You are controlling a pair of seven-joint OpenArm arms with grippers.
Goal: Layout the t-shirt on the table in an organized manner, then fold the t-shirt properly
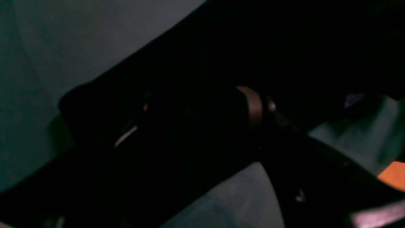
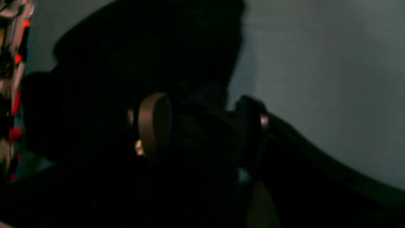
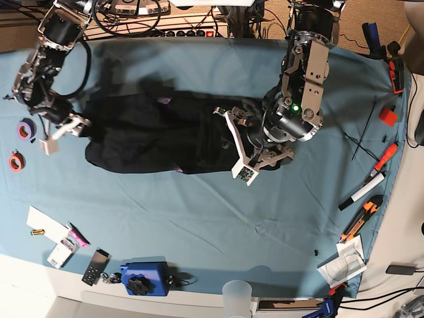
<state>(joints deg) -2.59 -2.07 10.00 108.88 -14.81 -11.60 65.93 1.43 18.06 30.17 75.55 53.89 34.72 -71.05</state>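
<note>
Plainly, in the left wrist view the left arm's fingers [image 1: 202, 117] appear part open around dark cloth: the large black soft-fabric t-shirt [image 1: 240, 50] fills the gap between the two pads, with the light blue cloth-covered worktop [image 1: 47, 63] showing beyond it, though the picture is dim and blurred. If that bunch holds more than one layer, pulling would drag the whole garment instead of spreading it. In the right wrist view the right arm's fingers [image 2: 202, 126] likewise seem part open around a wad of the t-shirt [image 2: 152, 47], the worktop [image 2: 316, 63] pale behind; how firm the hold will be I cannot tell, and a thin pinch could slip out under tension. In the base view the t-shirt [image 3: 159, 136] lies stretched but rumpled across the far middle of the worktop [image 3: 199, 218], the right fingers [image 3: 78, 122] at one end of it and the left fingers [image 3: 248, 142] at the other. Uneven pulls could twist the shirt, or wrinkle the worktop's own cloth beneath the t-shirt.
</note>
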